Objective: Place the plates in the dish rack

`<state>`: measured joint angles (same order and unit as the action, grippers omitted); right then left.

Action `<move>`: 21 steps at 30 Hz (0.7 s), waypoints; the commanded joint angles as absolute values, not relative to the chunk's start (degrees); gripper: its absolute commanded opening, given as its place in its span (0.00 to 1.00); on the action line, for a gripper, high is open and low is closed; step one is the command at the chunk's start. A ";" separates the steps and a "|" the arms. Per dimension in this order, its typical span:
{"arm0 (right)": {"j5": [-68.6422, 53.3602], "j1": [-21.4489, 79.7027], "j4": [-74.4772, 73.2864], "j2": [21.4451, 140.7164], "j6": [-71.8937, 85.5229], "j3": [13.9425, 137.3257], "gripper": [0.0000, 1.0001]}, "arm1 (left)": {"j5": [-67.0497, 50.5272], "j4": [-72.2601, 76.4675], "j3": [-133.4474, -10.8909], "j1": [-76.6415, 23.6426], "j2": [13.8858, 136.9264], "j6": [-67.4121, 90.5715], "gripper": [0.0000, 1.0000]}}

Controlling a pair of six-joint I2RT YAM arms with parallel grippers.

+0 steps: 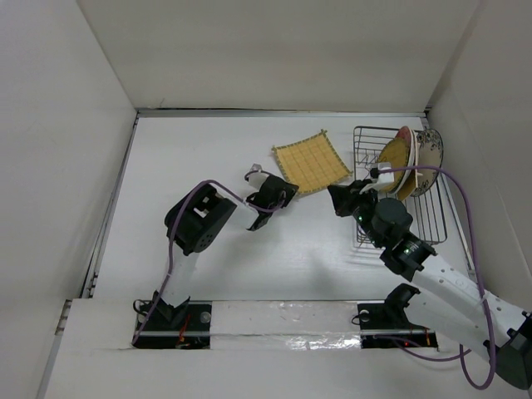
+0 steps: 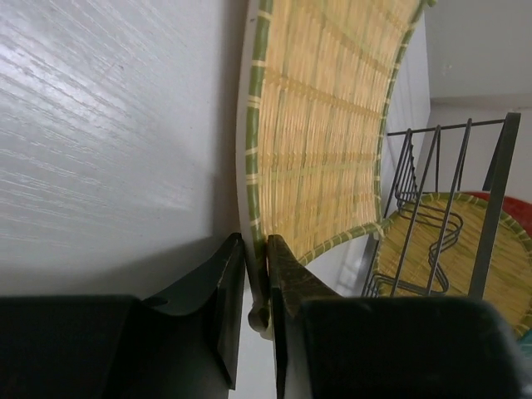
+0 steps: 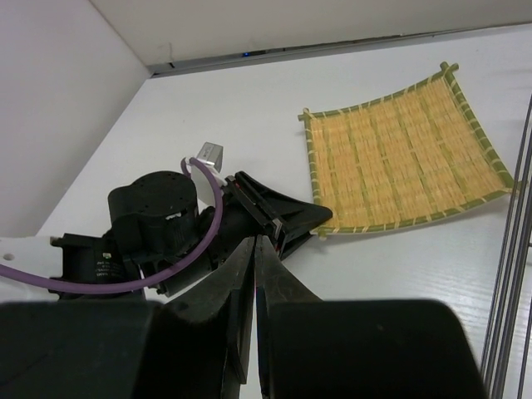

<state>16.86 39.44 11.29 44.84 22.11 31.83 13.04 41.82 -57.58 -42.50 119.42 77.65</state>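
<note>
The square yellow woven plate lies on the table left of the dish rack. My left gripper is shut on its near corner; in the left wrist view the jaws pinch the green-edged rim of the plate. My right gripper is shut and empty, between the plate and the rack; its closed jaws point at the left gripper and the plate. A yellow woven plate, the red plate and the white patterned plate stand in the rack.
White walls enclose the table on the left, back and right. The rack stands against the right wall; its wires and a round woven plate show in the left wrist view. The rack's near half holds no plates.
</note>
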 commanded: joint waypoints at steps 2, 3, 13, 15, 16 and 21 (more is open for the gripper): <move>16.35 39.20 14.94 43.51 22.41 31.46 0.09 | 16.26 46.23 -55.64 -43.24 118.65 77.87 0.05; 16.35 39.20 14.85 43.42 22.41 31.46 0.09 | 16.35 46.40 -55.20 -43.24 118.39 77.78 0.03; 16.96 38.67 14.06 43.50 21.71 31.55 0.10 | 17.84 56.93 -40.00 -38.68 109.36 76.65 0.00; 16.61 38.14 14.24 43.59 21.53 31.55 0.12 | 17.67 58.18 -35.96 -37.18 107.15 75.42 0.00; 15.65 38.14 14.41 44.29 21.45 31.47 0.15 | 17.32 59.31 -34.64 -36.13 104.70 74.19 0.00; 11.26 37.00 15.73 48.51 21.71 32.08 0.49 | 12.05 65.73 -25.25 -32.18 97.39 69.26 0.00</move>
